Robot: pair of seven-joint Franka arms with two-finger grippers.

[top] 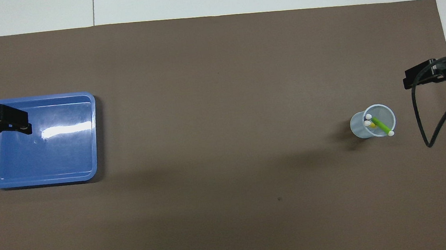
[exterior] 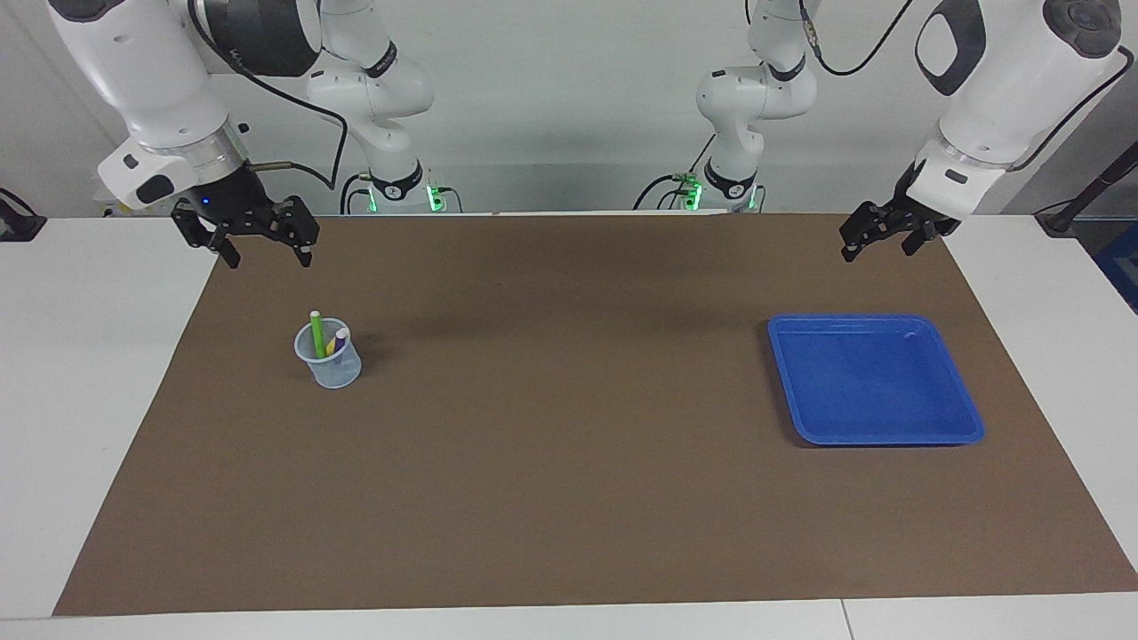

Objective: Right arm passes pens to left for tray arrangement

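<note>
Three slim marker pens (exterior: 324, 340), one green, one yellow and one purple, stand together in one small see-through pale-blue plastic cup (exterior: 331, 364) on the brown mat (exterior: 569, 462) toward the right arm's end of the table. One shallow bright blue plastic tray (exterior: 876, 380) lies toward the left arm's end. The right arm's black gripper with the little blue light (exterior: 263, 252) hangs over the mat's corner with fingers spread wide, holding nothing, and the left arm's plain black gripper (exterior: 876, 244) waits open over the mat's other corner, touching nothing.
</note>
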